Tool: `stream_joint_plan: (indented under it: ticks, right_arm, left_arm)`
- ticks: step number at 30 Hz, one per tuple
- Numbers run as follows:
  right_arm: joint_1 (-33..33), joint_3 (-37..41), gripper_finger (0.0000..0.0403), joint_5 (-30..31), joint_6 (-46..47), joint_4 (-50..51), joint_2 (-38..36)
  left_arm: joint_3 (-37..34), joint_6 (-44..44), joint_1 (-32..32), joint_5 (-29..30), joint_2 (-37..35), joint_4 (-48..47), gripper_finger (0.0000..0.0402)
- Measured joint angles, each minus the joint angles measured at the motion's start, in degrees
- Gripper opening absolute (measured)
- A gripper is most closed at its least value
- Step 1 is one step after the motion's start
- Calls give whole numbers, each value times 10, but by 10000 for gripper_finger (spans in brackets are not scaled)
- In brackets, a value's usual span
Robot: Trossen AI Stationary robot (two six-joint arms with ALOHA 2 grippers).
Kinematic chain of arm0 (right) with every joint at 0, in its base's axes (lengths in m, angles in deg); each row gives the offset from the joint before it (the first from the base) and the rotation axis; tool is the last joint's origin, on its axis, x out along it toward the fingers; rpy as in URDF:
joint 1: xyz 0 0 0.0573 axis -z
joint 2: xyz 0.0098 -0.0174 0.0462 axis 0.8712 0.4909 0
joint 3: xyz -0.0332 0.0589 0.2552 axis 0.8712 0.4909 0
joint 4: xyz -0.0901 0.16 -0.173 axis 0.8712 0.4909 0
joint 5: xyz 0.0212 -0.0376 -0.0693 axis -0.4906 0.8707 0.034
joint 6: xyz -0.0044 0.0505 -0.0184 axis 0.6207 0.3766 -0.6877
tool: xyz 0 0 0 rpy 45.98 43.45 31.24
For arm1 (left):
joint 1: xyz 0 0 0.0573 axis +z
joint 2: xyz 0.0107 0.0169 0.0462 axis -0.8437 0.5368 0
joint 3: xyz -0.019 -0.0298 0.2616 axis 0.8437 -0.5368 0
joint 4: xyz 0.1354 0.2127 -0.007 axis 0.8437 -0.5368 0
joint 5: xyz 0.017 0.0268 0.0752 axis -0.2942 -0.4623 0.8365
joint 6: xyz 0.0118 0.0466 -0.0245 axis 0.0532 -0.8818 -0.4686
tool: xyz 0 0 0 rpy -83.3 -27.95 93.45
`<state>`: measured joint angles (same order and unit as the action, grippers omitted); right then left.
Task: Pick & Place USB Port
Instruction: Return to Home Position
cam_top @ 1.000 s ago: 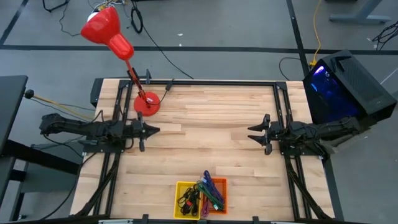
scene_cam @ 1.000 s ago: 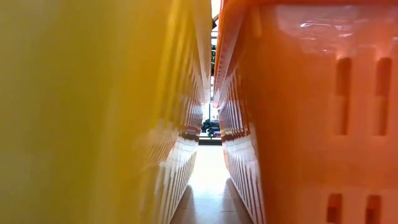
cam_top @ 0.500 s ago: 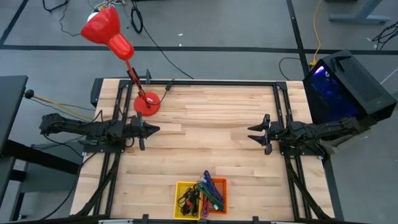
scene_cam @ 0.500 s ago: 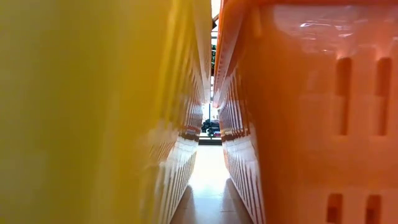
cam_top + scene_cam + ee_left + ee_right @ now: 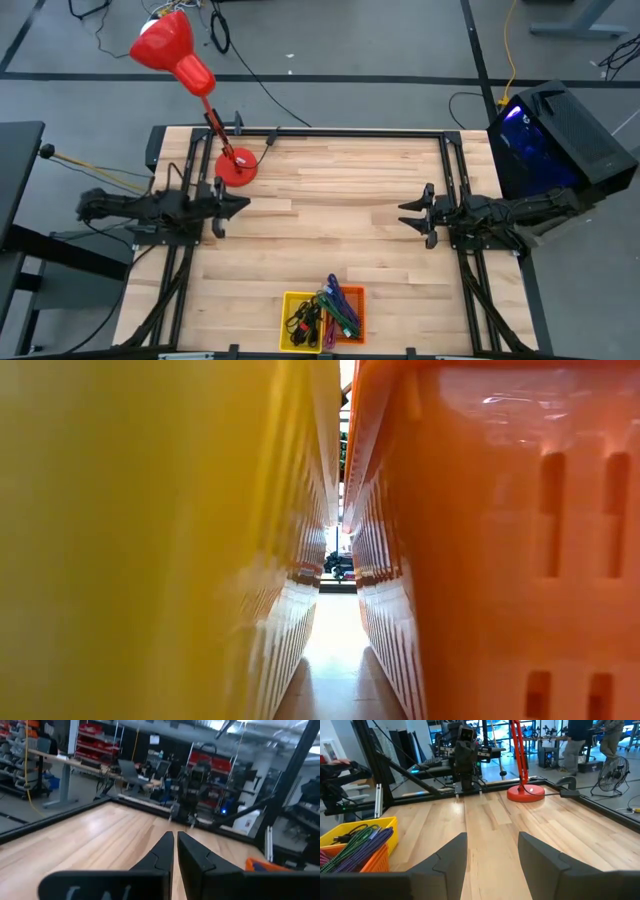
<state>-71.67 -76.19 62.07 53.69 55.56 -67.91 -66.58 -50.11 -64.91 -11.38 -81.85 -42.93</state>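
Observation:
A tangle of cables (image 5: 325,312), black, green and purple, lies in and across two small bins at the table's near edge: a yellow bin (image 5: 291,303) and an orange bin (image 5: 355,296). The right wrist view shows the cables (image 5: 357,839) lying over the yellow bin's rim. My left gripper (image 5: 245,204) is shut and hovers over the table's left side, near the lamp base. In the left wrist view its fingertips (image 5: 175,839) stand almost together. My right gripper (image 5: 406,214) is open over the table's right side, holding nothing (image 5: 492,847). Both are far from the bins.
A red desk lamp stands with its base (image 5: 236,164) on the far left of the table, its shade (image 5: 165,42) leaning out beyond the edge. A black frame rail (image 5: 350,133) runs round the table. The low view shows mostly the yellow bin wall (image 5: 130,540) and the orange bin wall (image 5: 500,540).
My left gripper has drawn back a little toward the table's left edge and shifted slightly toward the far edge, nearer the lamp base. The right arm and the bins have kept still.

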Motion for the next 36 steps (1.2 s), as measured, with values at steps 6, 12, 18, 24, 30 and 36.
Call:
stream_joint_plan:
  ticks: [6, 12, 18, 24, 30, 36]
  right_arm:
    - [0, 0, 178, 0, 0, -2, 0]
    - [0, 0, 178, 0, 0, -4, 0]
    - [0, 0, 178, 0, 0, -4, 0]
    - [0, 0, 178, 0, 0, -4, 0]
    - [0, 0, 178, 0, 0, -4, 0]
    - [0, 0, 178, 0, 0, -4, 0]
  left_arm:
    - [0, 0, 0, -1, -4, 8, 25]
    - [0, 0, 1, -1, -4, 7, 25]
    - [0, 0, 1, -1, -4, 4, 25]
    - [0, 0, 1, -1, -2, 5, 25]
    - [0, 0, 1, -1, -1, 5, 25]
    - [0, 0, 1, -1, -1, 5, 25]
